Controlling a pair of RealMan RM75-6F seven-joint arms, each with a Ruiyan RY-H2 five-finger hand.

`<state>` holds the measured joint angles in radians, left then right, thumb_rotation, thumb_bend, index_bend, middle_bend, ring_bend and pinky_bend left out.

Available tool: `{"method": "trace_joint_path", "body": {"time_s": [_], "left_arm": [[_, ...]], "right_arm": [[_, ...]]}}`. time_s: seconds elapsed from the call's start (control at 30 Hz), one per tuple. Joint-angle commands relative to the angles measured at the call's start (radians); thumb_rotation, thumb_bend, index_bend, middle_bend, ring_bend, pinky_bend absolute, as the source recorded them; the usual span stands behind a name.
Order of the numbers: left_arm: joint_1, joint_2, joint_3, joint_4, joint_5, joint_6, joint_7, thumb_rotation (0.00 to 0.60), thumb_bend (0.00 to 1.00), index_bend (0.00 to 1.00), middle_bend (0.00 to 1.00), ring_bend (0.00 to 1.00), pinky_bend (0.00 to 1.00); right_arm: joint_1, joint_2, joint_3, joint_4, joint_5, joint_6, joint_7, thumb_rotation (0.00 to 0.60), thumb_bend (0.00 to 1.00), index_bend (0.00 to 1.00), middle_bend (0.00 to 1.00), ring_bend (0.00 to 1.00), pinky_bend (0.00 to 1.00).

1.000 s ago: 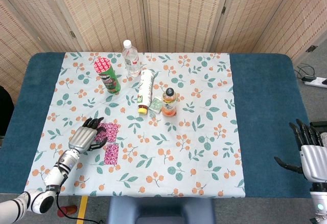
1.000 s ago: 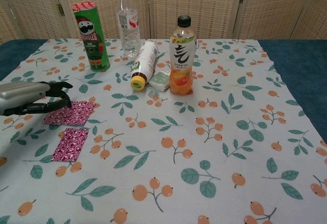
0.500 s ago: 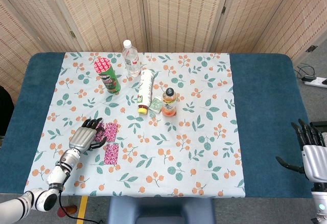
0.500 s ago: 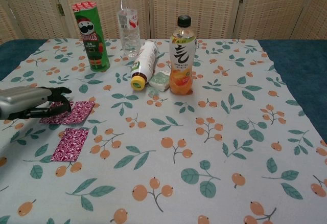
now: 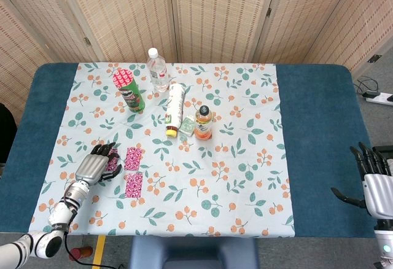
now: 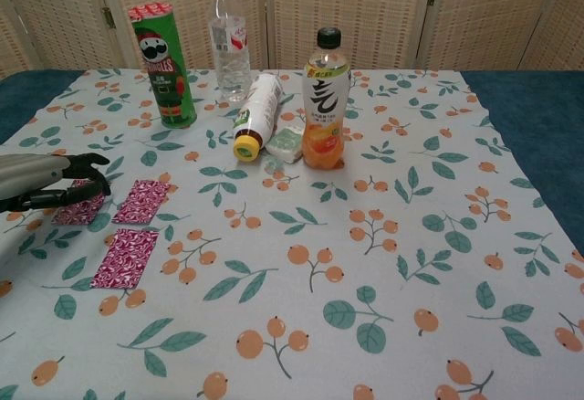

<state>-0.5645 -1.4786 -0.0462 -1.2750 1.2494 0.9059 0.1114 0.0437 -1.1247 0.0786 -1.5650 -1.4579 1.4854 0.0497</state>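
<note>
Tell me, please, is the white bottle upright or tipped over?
Tipped over: the white bottle lies on its side, yellow cap toward the camera.

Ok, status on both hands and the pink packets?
Left hand fingers rest on one pink packet. Right hand open, far right. Two more packets lie beside, untouched.

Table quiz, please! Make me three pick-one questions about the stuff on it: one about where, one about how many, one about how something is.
1. Where is the left hand?
A. on a pink packet
B. up in the air
C. off the table

2. How many pink packets are there?
A. one
B. three
C. five

3. How is the white bottle with the yellow cap?
A. standing up
B. lying on its side
C. held in a hand

Answers:
1. A, its fingers lie over one packet.
2. B, one is under the fingers and two lie beside it.
3. B, it lies flat with its cap facing the front.
</note>
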Motion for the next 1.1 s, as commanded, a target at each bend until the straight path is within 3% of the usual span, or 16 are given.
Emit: {"method": "trace_joint_path", "body": {"time_s": [0.03, 0.37, 0.57, 0.73, 0.77, 0.83, 0.87, 0.93, 0.97, 1.1], "left_arm": [[0.012, 0.02, 0.003, -0.041, 0.035, 0.036, -0.018, 0.0, 0.43, 0.25, 0.0, 0.0, 0.0], [0.043, 0.074, 0.054, -0.169, 0.098, 0.083, 0.039, 0.0, 0.42, 0.24, 0.0, 0.0, 0.0], [0.052, 0.092, 0.077, -0.221, 0.125, 0.092, 0.079, 0.011, 0.33, 0.15, 0.0, 0.0, 0.0], [0.06, 0.093, 0.081, -0.244, 0.14, 0.111, 0.092, 0.035, 0.31, 0.09, 0.0, 0.0, 0.0], [0.061, 0.096, 0.082, -0.252, 0.142, 0.114, 0.097, 0.08, 0.31, 0.09, 0.0, 0.0, 0.0], [0.063, 0.101, 0.083, -0.268, 0.143, 0.118, 0.112, 0.266, 0.31, 0.08, 0.0, 0.0, 0.0], [0.064, 0.102, 0.084, -0.273, 0.146, 0.121, 0.123, 0.426, 0.32, 0.06, 0.0, 0.0, 0.0], [0.067, 0.103, 0.083, -0.282, 0.149, 0.132, 0.142, 0.571, 0.32, 0.04, 0.0, 0.0, 0.0], [0.069, 0.102, 0.083, -0.29, 0.15, 0.137, 0.151, 0.599, 0.32, 0.03, 0.0, 0.0, 0.0], [0.07, 0.1, 0.079, -0.309, 0.142, 0.135, 0.16, 0.6, 0.32, 0.03, 0.0, 0.0, 0.0]], "right_arm": [[0.0, 0.0, 0.0, 0.001, 0.001, -0.002, 0.002, 0.467, 0.2, 0.0, 0.0, 0.0, 0.0], [0.002, -0.003, 0.0, 0.017, 0.008, -0.013, 0.014, 0.466, 0.19, 0.0, 0.0, 0.0, 0.0], [0.004, -0.007, -0.001, 0.028, 0.005, -0.017, 0.024, 0.466, 0.2, 0.0, 0.0, 0.0, 0.0], [0.002, -0.007, -0.001, 0.033, 0.003, -0.011, 0.032, 0.465, 0.2, 0.0, 0.0, 0.0, 0.0], [0.001, -0.007, -0.001, 0.035, 0.003, -0.01, 0.033, 0.465, 0.2, 0.0, 0.0, 0.0, 0.0], [-0.001, -0.008, -0.001, 0.037, 0.002, -0.008, 0.037, 0.465, 0.2, 0.0, 0.0, 0.0, 0.0], [-0.001, -0.008, -0.002, 0.038, 0.002, -0.008, 0.038, 0.465, 0.2, 0.0, 0.0, 0.0, 0.0], [-0.002, -0.008, -0.003, 0.04, 0.001, -0.007, 0.041, 0.465, 0.19, 0.0, 0.0, 0.0, 0.0], [-0.003, -0.009, -0.003, 0.042, 0.0, -0.006, 0.042, 0.464, 0.19, 0.0, 0.0, 0.0, 0.0], [-0.003, -0.009, -0.004, 0.045, -0.003, -0.005, 0.047, 0.465, 0.19, 0.0, 0.0, 0.0, 0.0]]}}
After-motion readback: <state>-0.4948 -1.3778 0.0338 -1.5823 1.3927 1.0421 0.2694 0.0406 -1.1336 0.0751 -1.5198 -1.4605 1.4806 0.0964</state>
